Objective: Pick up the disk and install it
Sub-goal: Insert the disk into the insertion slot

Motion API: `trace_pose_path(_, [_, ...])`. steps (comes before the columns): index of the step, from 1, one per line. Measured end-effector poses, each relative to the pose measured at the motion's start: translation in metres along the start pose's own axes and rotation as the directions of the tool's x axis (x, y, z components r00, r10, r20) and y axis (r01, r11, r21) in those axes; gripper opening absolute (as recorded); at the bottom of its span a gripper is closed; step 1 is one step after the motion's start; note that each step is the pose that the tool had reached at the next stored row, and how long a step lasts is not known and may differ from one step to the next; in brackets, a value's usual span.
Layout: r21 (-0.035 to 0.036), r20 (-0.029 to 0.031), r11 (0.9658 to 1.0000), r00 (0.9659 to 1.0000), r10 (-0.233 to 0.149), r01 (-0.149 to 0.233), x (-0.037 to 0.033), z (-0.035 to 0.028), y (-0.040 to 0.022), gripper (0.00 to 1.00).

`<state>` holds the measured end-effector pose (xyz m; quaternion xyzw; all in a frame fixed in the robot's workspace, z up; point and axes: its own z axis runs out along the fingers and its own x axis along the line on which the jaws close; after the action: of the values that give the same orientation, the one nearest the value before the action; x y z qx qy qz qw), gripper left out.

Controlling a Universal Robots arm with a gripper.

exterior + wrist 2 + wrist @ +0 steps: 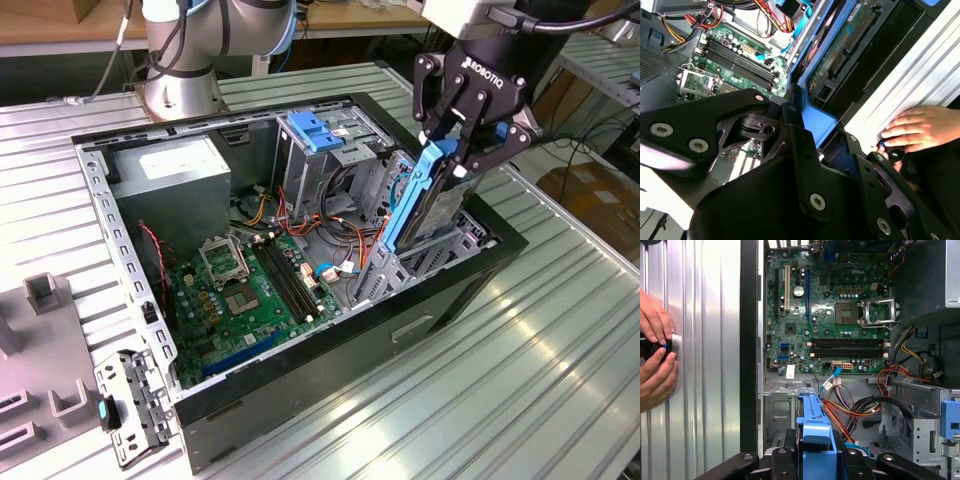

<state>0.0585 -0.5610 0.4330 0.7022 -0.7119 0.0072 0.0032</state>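
Note:
The disk (428,205) stands on edge, a dark drive with blue side rails. It is at the right end of the open computer case (300,400) in the exterior view. My gripper (455,150) is shut on its upper blue rail from above. The disk's lower end dips into the metal cage (440,245) near the case's corner. In the second wrist view the disk's green circuit board (845,45) faces the camera and a black finger (807,155) clamps the blue rail. In the first wrist view the rail (815,422) runs out from my gripper (817,457) over the cage.
Inside the case lie the green motherboard (250,290), a grey power-supply box (180,170), a blue-topped drive bay (318,130) and loose red and orange cables (850,412). A person's hands (655,355) rest on a small dark object on the ribbed metal table (560,330) beside the case.

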Motion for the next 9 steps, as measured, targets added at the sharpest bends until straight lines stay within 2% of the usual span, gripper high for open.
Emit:
trace_pose_path(7, [0.0,0.0,1.0,1.0,0.0,0.0,-0.0001,0.0093,0.0,0.37])
trace_pose_path(9, [0.0,-0.0001,1.0,1.0,0.0,0.0,-0.0001,0.0095,0.0,0.37])
